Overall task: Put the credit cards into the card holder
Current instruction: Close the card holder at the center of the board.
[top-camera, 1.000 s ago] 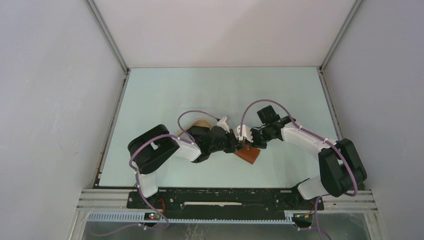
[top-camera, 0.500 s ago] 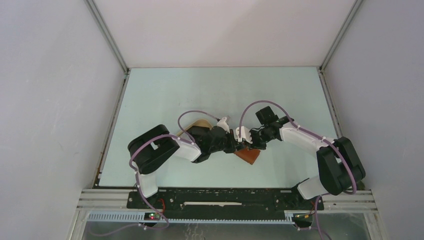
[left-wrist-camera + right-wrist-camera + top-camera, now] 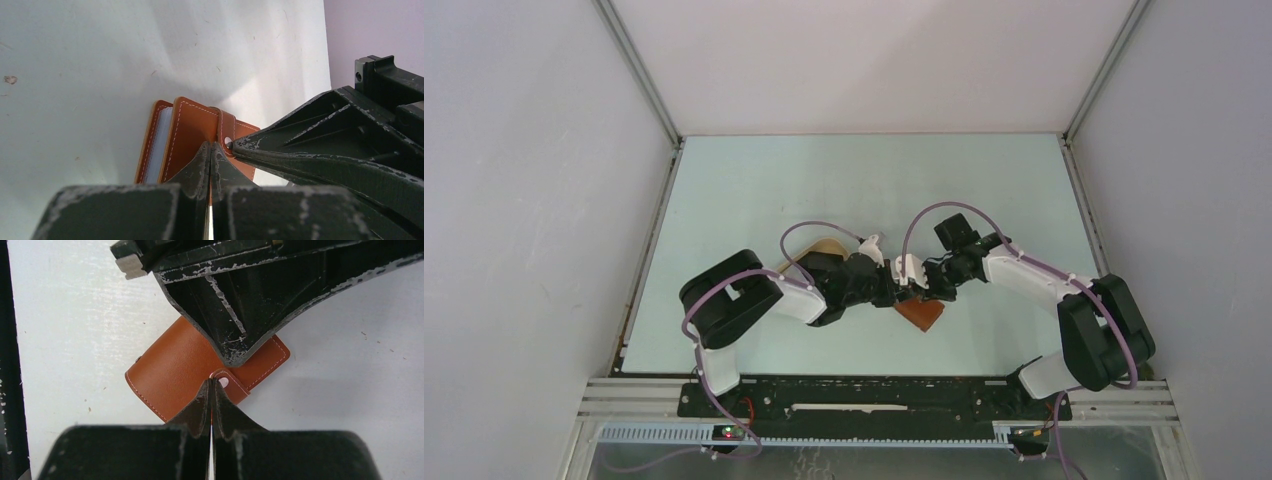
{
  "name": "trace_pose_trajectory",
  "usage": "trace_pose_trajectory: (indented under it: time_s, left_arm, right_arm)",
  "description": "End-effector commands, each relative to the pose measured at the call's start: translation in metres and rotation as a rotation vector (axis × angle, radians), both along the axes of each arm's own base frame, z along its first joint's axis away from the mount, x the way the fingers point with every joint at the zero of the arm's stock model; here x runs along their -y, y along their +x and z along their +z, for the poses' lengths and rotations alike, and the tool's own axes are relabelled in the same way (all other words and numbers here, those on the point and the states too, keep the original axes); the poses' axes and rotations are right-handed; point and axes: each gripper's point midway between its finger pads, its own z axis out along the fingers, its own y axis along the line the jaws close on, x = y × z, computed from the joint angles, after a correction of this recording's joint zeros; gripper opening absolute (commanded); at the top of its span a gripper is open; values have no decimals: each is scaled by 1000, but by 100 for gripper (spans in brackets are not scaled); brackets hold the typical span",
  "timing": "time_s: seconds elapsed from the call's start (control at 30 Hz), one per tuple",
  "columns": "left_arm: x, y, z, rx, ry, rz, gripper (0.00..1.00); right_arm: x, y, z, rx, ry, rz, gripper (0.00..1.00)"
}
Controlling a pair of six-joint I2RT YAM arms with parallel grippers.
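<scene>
Left fingers (image 3: 197,167): closed, tips on snap strap of card holder (image 3: 192,122). Card holder: folded, on bench (image 3: 754,190) between arms, just toward arm bases from both tips, long axis diagonal. Right fingers (image 3: 200,407): closed, tips meeting same strap from opposite side. Both arms equally near. Whether leather is pinched, cannot tell.

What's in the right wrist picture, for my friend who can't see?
A brown leather card holder lies on the pale table; the shut right gripper from below and left gripper from above meet at its snap strap.
</scene>
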Motion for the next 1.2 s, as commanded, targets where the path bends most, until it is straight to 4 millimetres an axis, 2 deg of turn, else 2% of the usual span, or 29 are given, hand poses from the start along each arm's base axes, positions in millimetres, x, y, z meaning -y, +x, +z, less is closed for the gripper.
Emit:
trace_pose_trajectory:
  time_s: [0.0, 0.47, 0.6, 0.83, 0.97, 1.07, 1.17]
  left_arm:
    - [-14, -2, -18, -17, 90, 27, 0]
    - [-13, -2, -14, -9, 89, 24, 0]
    - [-14, -2, -3, 11, 71, 23, 1]
    - [-24, -9, 29, 56, 28, 20, 12]
    - [-31, -22, 39, 68, 12, 4, 22]
    - [-32, -38, 35, 37, 2, -13, 27]
    - [-31, -52, 24, -10, 0, -6, 35]
  right_arm:
    - [-13, -16, 9, -39, 47, 37, 0]
    - [-11, -25, -4, -79, -8, 50, 0]
    - [-13, -22, -2, -70, 5, 40, 0]
    - [-11, -12, 8, -61, 48, -14, 0]
    - [-11, -4, 13, -54, 72, -64, 0]
    - [-13, -4, 19, -74, 101, -75, 0]
    - [-14, -5, 20, -80, 109, -69, 0]
